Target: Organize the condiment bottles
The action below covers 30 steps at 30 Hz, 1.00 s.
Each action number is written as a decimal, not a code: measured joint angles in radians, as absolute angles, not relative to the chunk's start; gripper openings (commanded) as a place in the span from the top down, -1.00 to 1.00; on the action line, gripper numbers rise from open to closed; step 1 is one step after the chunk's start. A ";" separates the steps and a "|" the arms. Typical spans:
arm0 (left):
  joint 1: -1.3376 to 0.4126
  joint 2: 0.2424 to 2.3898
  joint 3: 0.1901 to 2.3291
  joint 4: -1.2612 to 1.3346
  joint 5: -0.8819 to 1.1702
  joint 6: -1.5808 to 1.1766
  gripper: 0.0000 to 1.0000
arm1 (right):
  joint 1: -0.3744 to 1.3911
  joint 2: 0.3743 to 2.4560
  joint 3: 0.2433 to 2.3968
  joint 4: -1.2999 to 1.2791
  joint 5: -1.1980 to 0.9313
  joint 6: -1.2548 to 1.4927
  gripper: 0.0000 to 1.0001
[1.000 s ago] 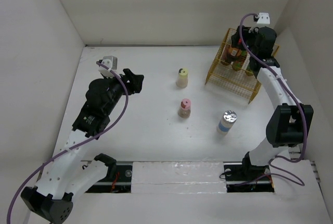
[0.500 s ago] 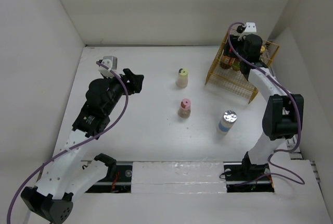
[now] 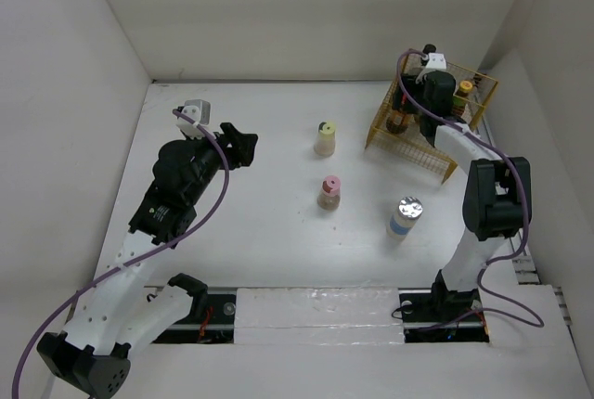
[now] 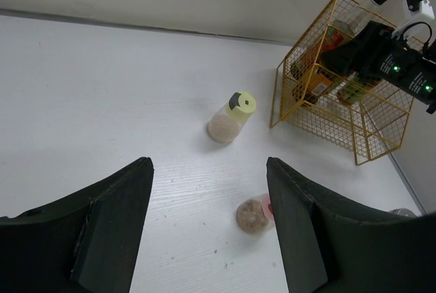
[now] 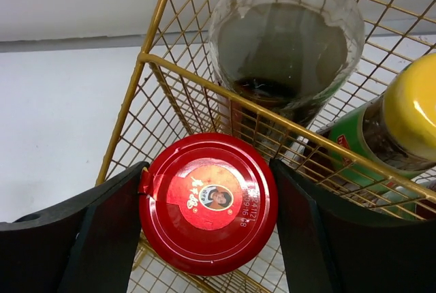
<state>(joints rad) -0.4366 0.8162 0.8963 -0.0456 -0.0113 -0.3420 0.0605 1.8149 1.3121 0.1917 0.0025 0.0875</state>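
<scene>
Our right pincer (image 5: 208, 187) pinches the red-lidded jar (image 5: 208, 204), pressed against both sides of its round lid, and holds it over the mesh in the left part of the yellow wire basket (image 3: 413, 148) — we cannot tell whether the jar rests on the basket floor. Just behind the jar in that basket stands a tall glass bottle of dark liquid (image 5: 286, 41), and to its right a yellow-capped bottle with a green label (image 5: 409, 112). Three bottles stand apart on the white table (image 3: 260, 223), outside the basket: a cream bottle with a pale yellow cap (image 3: 325, 138), a pink-capped beige bottle (image 3: 329, 192) nearer to us, and a silver-lidded white-and-blue bottle (image 3: 406, 216) to its right. Our left pincer (image 4: 208, 170) hangs spread wide, holding nothing, above the table's left side — well apart from them all.
</scene>
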 measured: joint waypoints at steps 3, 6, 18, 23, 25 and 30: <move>-0.437 0.817 0.896 -0.045 -0.008 -0.342 -0.26 | 0.060 1.814 1.312 0.192 0.001 0.102 -0.74; -0.437 0.823 0.896 -0.046 -0.008 -0.342 -0.26 | 0.060 1.788 1.312 0.184 0.000 0.112 -0.85; -0.437 0.823 0.896 -0.045 0.023 -0.348 -0.37 | 0.269 1.276 1.024 0.179 0.251 0.207 0.80; -0.437 0.822 0.896 -0.045 0.035 -0.354 -0.52 | 0.396 1.121 0.905 -0.137 0.400 0.301 -0.65; -0.437 0.821 0.896 -0.045 0.039 -0.357 -0.55 | 0.414 1.052 0.878 -0.289 0.439 0.340 -0.88; -0.437 0.822 0.896 -0.046 0.049 -0.368 -0.57 | 0.443 0.877 0.849 -0.560 0.469 0.425 -1.00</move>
<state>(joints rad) -0.4366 0.8215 0.8963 -0.0460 0.0490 -0.3679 0.4435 0.8772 0.8494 -0.5602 0.4690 0.4252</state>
